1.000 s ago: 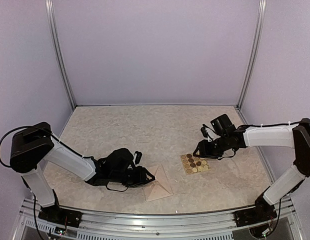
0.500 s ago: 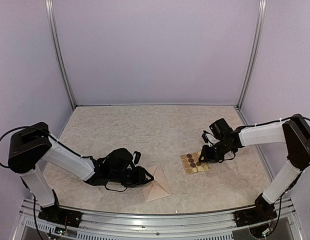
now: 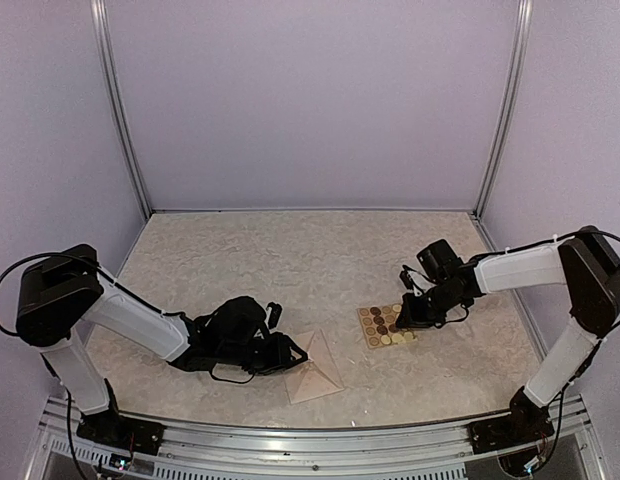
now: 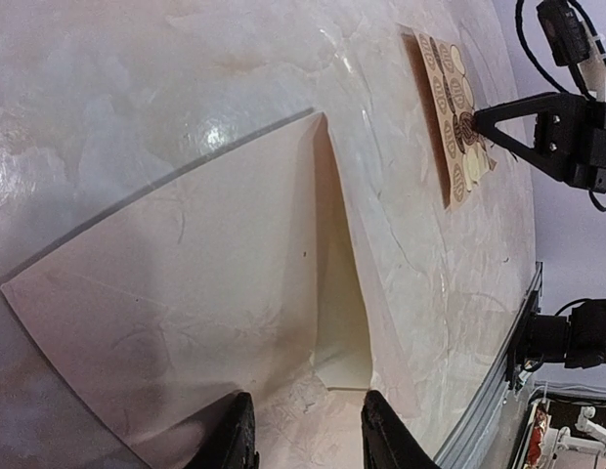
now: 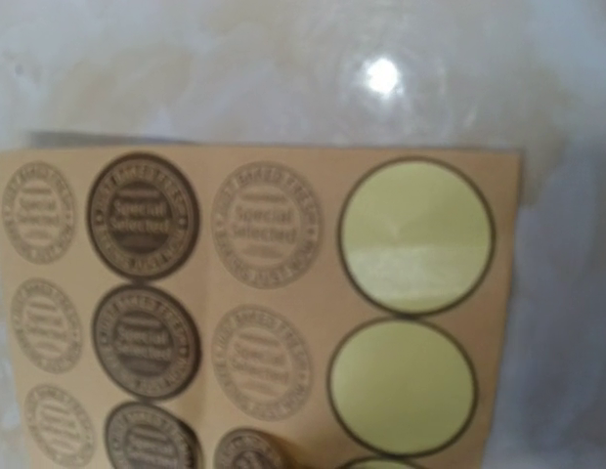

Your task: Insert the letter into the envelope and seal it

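The cream envelope (image 3: 318, 372) (image 4: 186, 293) lies flat near the table's front edge, its pointed flap folded across it. A paler strip (image 4: 344, 322) shows in the gap beside the flap. No letter shows as a separate sheet. My left gripper (image 3: 294, 355) (image 4: 308, 442) is open and low over the envelope, with envelope paper between its fingers. My right gripper (image 3: 401, 319) (image 4: 477, 119) looks shut, its tip on a dark sticker of the square sticker card (image 3: 382, 328) (image 4: 448, 107) (image 5: 254, 293). Its fingers are outside the right wrist view.
A metal rail (image 3: 290, 440) (image 4: 513, 362) runs along the near edge, just past the envelope. Lilac walls and two upright posts (image 3: 125, 120) close in the table at the back and sides.
My right gripper has come down and slightly left onto the sticker card, and its jaws have closed. The left arm and the envelope have not moved.
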Available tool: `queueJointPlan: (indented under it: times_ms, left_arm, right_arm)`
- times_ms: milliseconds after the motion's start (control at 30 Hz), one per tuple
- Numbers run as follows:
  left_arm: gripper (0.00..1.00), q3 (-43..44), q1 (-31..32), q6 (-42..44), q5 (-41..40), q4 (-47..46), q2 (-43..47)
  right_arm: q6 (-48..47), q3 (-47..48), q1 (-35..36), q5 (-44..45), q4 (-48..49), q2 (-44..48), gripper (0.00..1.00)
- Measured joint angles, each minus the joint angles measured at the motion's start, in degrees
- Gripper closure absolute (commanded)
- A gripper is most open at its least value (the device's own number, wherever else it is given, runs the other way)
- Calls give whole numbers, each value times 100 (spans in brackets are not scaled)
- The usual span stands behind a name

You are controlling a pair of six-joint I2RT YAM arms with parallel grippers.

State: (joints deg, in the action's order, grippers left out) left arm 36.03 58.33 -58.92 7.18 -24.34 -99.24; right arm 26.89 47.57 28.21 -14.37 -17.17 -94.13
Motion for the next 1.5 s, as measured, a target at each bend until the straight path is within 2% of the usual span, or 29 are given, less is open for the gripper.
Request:
queueJointPlan:
  times_ms: [267,600,1500]
  left_arm:
    - [65,0,0,0,-2,0,0]
    - [65,0,0,0,-2,0,0]
    - [65,0,0,0,0,0,0]
  right_arm:
    - [7,-72,0,-157,101,-11,92]
    - [44,-74,0,-192,105,114,86]
    - [85,-164,0,-376,273,114,89]
